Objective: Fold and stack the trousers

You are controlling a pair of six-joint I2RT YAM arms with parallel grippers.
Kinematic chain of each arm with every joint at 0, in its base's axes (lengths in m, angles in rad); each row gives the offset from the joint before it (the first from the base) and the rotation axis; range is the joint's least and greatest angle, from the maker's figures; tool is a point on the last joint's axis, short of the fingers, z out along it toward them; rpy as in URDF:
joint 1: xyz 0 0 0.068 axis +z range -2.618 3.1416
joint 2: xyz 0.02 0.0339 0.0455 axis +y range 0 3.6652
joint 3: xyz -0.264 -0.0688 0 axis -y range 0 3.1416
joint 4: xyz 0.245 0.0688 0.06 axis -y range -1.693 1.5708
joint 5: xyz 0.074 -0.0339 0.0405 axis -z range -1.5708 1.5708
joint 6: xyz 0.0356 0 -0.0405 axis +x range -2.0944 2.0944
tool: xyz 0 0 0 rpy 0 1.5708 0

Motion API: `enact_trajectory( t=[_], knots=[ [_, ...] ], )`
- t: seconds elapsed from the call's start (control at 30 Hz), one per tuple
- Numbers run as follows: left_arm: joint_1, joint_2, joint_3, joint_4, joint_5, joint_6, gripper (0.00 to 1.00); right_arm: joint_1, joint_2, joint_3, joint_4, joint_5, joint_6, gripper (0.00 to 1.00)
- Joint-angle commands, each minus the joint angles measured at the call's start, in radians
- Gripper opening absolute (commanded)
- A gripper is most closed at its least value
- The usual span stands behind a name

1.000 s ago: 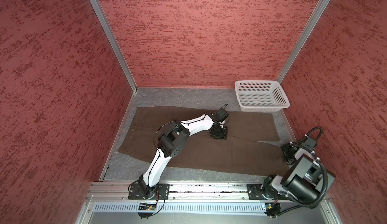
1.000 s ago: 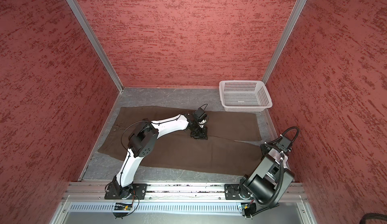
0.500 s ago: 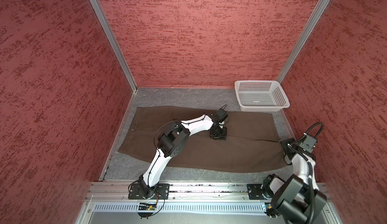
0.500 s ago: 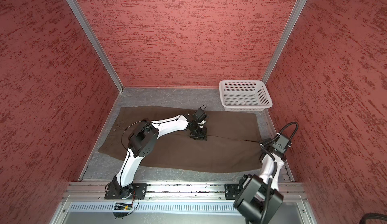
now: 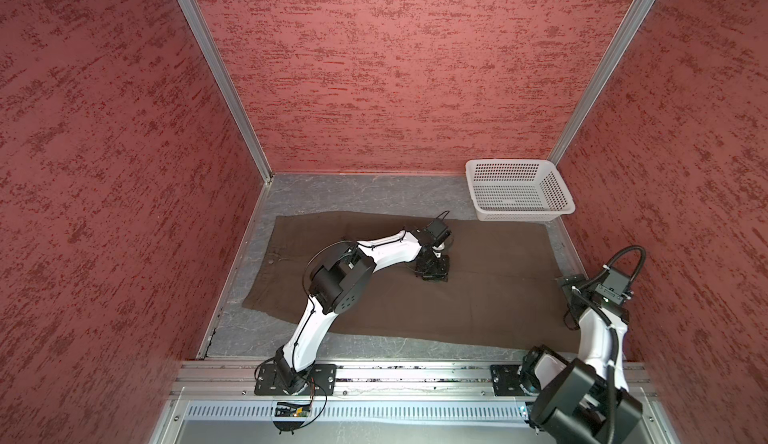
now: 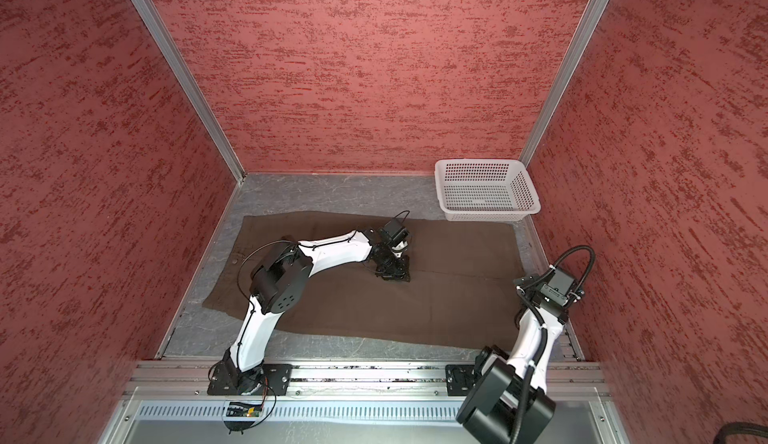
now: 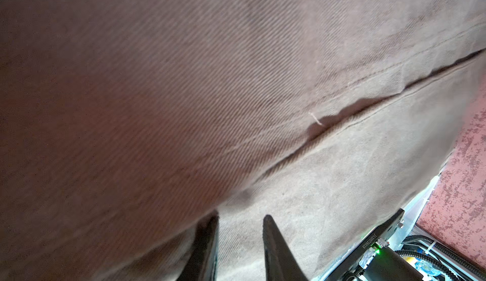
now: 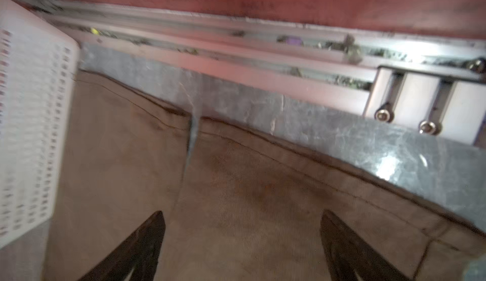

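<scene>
Dark brown twill trousers (image 7: 184, 95) fill nearly the whole view. One stitched leg edge (image 7: 368, 109) overlaps the other along a slanting line, with a pale loose thread (image 7: 315, 119) just beside it. The left gripper (image 7: 241, 214) presses close to the cloth, its dark fingers (image 7: 276, 248) a little apart; whether they pinch cloth is unclear. In the corner are a black plate (image 7: 381, 229), a green light (image 7: 377, 251) and a red textured wall (image 7: 462, 187).

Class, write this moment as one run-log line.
trousers: flat, unfolded | left hand: on trousers' middle | right hand: open by hems | white basket: empty
</scene>
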Motion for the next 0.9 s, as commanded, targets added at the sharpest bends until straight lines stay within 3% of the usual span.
enact_trajectory(
  t=[0.0,0.1,0.17,0.33,0.37,0.53,0.6,0.7,0.87],
  knots=[
    [0.003,-0.026,-0.027,-0.013,-0.033,-0.007,0.31,-0.003,-0.043,0.01,0.023,-0.017,0.023,0.94],
    [0.008,-0.033,-0.031,-0.017,-0.042,-0.006,0.31,-0.003,-0.09,0.023,0.011,0.003,0.015,0.89],
    [0.02,-0.045,-0.034,-0.019,-0.039,-0.009,0.3,-0.003,-0.104,0.032,-0.001,0.01,-0.001,0.8],
    [0.118,-0.199,-0.088,-0.056,-0.053,-0.016,0.3,-0.002,-0.102,0.016,0.009,-0.061,-0.014,0.4],
    [0.144,-0.252,-0.12,-0.056,-0.061,-0.017,0.3,0.0,-0.101,0.007,0.019,-0.082,-0.008,0.37],
    [0.322,-0.596,-0.37,-0.075,-0.249,-0.005,0.34,0.026,-0.108,-0.062,0.081,-0.138,-0.002,0.27],
    [0.434,-0.679,-0.487,-0.083,-0.259,-0.008,0.34,0.038,-0.119,-0.086,0.079,-0.135,0.008,0.25],
    [0.616,-0.74,-0.61,-0.088,-0.234,-0.01,0.34,0.058,-0.117,-0.086,0.038,-0.134,0.011,0.24],
    [0.816,-0.763,-0.712,-0.02,-0.256,-0.005,0.37,0.098,-0.044,-0.031,-0.003,-0.099,-0.028,0.3]
  ],
)
